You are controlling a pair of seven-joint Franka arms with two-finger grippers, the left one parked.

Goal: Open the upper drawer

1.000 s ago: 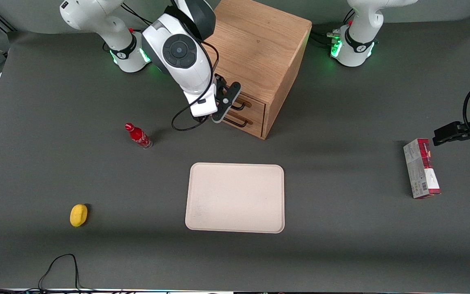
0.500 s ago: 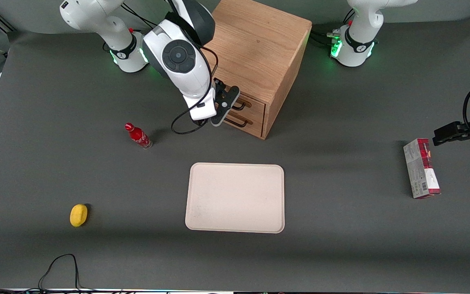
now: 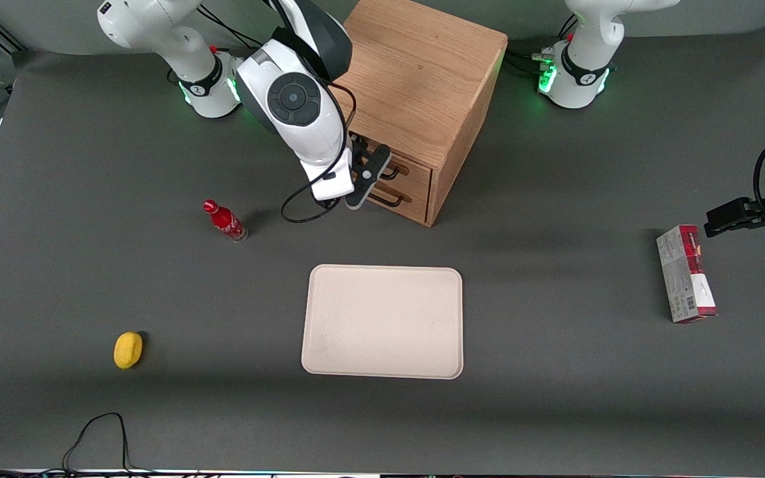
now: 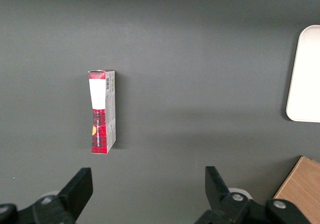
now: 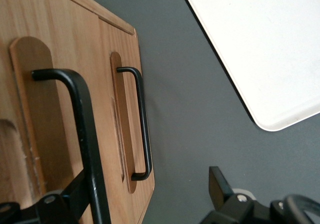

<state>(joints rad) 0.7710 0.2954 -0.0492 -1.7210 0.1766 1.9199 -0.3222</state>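
Note:
The oak cabinet (image 3: 422,86) stands at the back of the table. Its upper drawer (image 3: 409,169) is shut, flush with the lower drawer front (image 3: 404,199). My gripper (image 3: 369,176) is open, right in front of the drawer fronts. In the right wrist view the upper drawer's black wire handle (image 5: 82,134) runs close by, just inside one finger (image 5: 75,191) of my gripper (image 5: 148,178). The other finger (image 5: 217,184) hangs over bare table. The lower drawer's handle (image 5: 142,124) lies farther off. Nothing is gripped.
A beige tray (image 3: 382,322) lies nearer the front camera than the cabinet; it also shows in the right wrist view (image 5: 260,44). A red bottle (image 3: 225,221) and a yellow object (image 3: 127,350) lie toward the working arm's end. A red-white box (image 3: 686,273) lies toward the parked arm's end.
My gripper has shifted a little closer to the drawer fronts and their handles. The drawers have not moved.

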